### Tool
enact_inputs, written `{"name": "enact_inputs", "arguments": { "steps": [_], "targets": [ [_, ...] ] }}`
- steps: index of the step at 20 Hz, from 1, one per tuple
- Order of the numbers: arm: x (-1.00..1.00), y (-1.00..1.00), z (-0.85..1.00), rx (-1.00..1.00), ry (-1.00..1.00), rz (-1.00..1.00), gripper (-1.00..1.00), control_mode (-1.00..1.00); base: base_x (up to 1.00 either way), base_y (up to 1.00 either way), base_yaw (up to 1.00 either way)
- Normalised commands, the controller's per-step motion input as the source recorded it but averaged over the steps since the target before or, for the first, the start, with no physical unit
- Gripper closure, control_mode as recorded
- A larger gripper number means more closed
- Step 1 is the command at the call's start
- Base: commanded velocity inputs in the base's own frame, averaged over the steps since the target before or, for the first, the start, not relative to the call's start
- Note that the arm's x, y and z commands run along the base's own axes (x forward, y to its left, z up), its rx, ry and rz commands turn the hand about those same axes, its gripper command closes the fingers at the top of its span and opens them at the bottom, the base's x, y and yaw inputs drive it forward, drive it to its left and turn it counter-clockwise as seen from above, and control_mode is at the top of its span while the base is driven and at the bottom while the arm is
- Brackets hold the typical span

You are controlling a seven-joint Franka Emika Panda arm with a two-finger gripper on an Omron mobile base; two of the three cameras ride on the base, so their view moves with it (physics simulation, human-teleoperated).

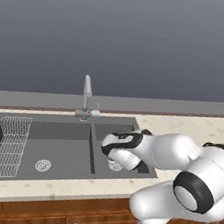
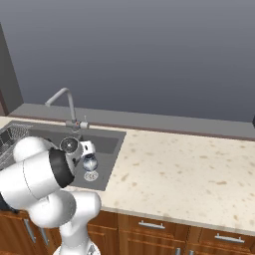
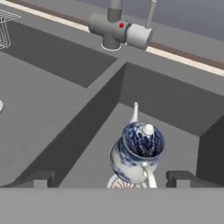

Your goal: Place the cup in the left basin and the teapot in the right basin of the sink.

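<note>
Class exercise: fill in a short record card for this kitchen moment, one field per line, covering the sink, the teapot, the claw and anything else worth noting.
sink: dark grey double sink set in a speckled counter
left basin: wider one, wire rack along its left side
right basin: narrower one
teapot: blue-and-white teapot, upright on the right basin's floor, over the drain
claw: claw open, one tip either side of the teapot, not gripping it
faucet: silver faucet behind the divider
cup: not located

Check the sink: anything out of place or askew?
Nothing stands out. The teapot stands upright in the right basin, over its drain, released between the open gripper fingers. The left basin holds no cup.
</note>
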Motion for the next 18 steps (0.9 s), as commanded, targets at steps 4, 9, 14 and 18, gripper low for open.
{"name": "enact_inputs", "arguments": {
  "steps": [4, 9, 14, 18],
  "targets": [
    [-0.25, 0.0, 0.4, 0.0, -0.06, 0.0, -1.0, -1.0, 0.0, 0.0, 0.0],
    [-0.05, -0.03, 0.42, 0.0, -0.01, 0.0, -1.0, -1.0, 0.0, 0.0, 0.0],
    [0.0, -0.2, 0.43, 0.0, 0.0, 0.0, -1.0, -1.0, 0.0, 0.0, 0.0],
    [0.0, -0.29, 0.36, 0.0, 0.02, 0.0, -1.0, -1.0, 0.0, 0.0, 0.0]
  ]
}}
